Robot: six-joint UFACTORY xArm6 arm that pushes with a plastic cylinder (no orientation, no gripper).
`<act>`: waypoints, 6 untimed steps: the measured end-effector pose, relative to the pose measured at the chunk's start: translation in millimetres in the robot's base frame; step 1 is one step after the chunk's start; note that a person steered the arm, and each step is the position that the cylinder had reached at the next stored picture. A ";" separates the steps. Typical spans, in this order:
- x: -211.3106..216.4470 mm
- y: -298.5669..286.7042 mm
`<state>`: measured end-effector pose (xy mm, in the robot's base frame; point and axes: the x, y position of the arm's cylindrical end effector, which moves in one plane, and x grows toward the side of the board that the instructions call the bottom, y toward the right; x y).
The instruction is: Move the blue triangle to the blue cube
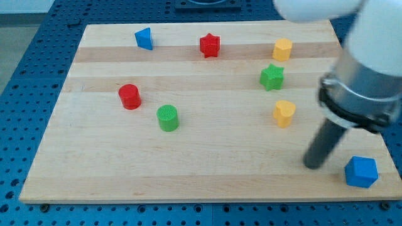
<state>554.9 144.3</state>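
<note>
The blue triangle [144, 39] lies near the board's top left. The blue cube [361, 172] sits at the bottom right corner of the wooden board [188, 169]. My tip [313, 165] rests on the board just left of the blue cube, a small gap apart from it, and far from the blue triangle. The dark rod rises up to the right into the arm's grey and white body.
A red star [210, 45] and a yellow block [282, 49] lie along the top. A green star [272, 76] and another yellow block [284, 113] are right of centre. A red cylinder [130, 96] and a green cylinder [168, 118] lie left of centre.
</note>
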 end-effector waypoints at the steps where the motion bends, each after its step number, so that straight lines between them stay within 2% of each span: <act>1: -49.5 -60.0; 2: -69.0 -133.0; 4: -174.4 -218.2; 6: -273.7 -358.6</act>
<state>281.3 -214.3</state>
